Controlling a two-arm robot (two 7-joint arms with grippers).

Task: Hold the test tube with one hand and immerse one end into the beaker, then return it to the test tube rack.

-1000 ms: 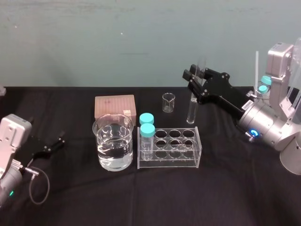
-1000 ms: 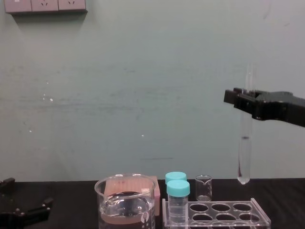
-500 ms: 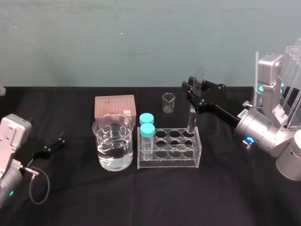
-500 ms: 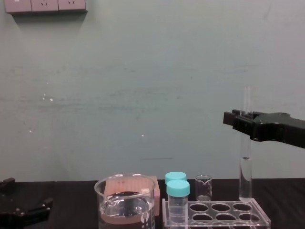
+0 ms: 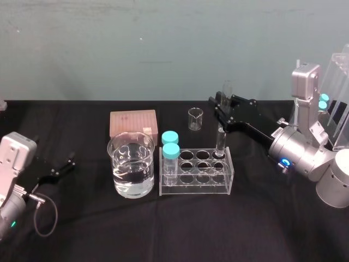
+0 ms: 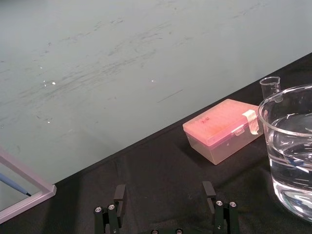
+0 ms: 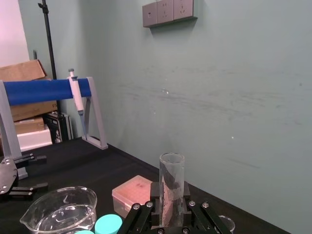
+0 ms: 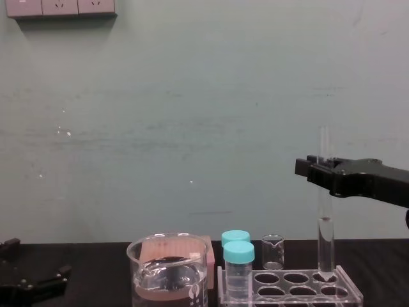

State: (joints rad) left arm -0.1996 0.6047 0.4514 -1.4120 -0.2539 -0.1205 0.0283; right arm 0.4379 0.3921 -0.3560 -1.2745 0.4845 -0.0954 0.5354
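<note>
Your right gripper [image 5: 222, 106] clamps the one test tube [image 5: 220, 141] upright, its rounded end at the rear right hole of the test tube rack [image 5: 196, 189]. Two teal-capped vials [image 5: 171, 152] stand at the rack's left end, beside one water-filled beaker [image 5: 121, 180]. Your left gripper [image 5: 65, 165] rests at the table's left, fingers spread.

Beaker [image 5: 131, 164]: on surface [image 5: 163, 229], just left of test tube rack [image 5: 196, 188].
Vials [image 5: 170, 155]: rack's left holes.
Test tube [image 5: 221, 141]: upright, tip seemingly in rear right hole.
Box [image 5: 133, 123]: behind beaker.
Small beaker [image 5: 194, 118]: behind rack.
</note>
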